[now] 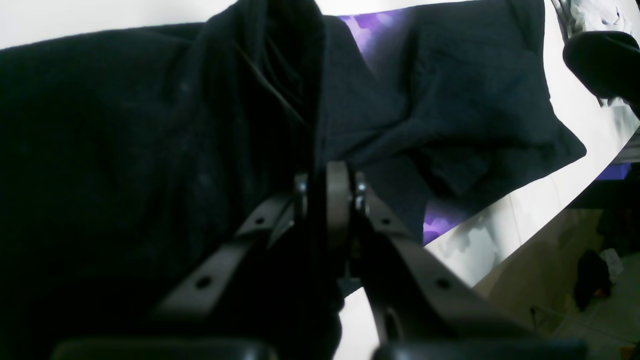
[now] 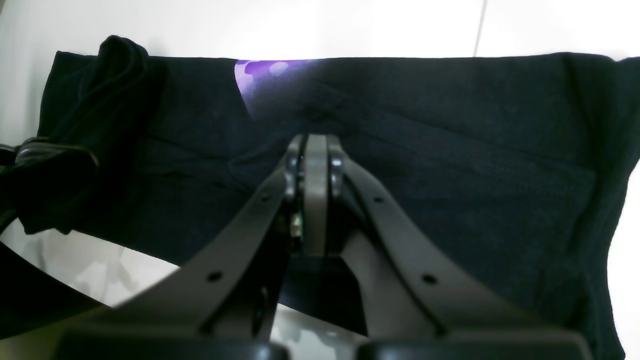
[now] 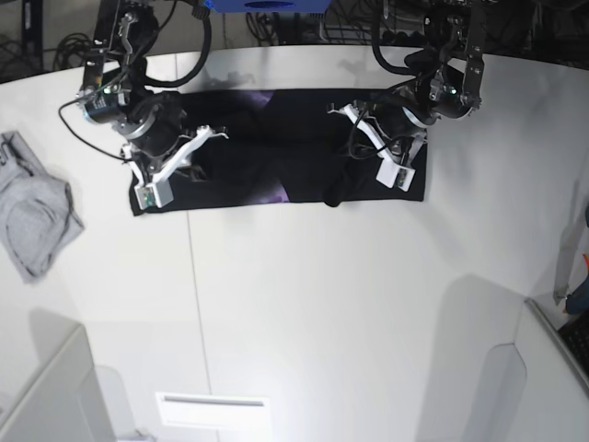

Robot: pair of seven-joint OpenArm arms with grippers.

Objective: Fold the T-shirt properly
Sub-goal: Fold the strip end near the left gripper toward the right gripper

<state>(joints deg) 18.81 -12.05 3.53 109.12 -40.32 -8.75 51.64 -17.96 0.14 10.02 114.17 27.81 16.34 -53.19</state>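
- The T-shirt is spread as a long band on the far part of the table.
- A raised fold of the shirt is pinched by the left hand.
- The right hand is closed, over the shirt; a grip cannot be told.
- A grey garment lies at the left.

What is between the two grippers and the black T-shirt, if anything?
Nothing visible. The left gripper is shut on a raised fold of the T-shirt, and the right gripper is shut, low over the cloth. The grey garment lies apart at the table's side.
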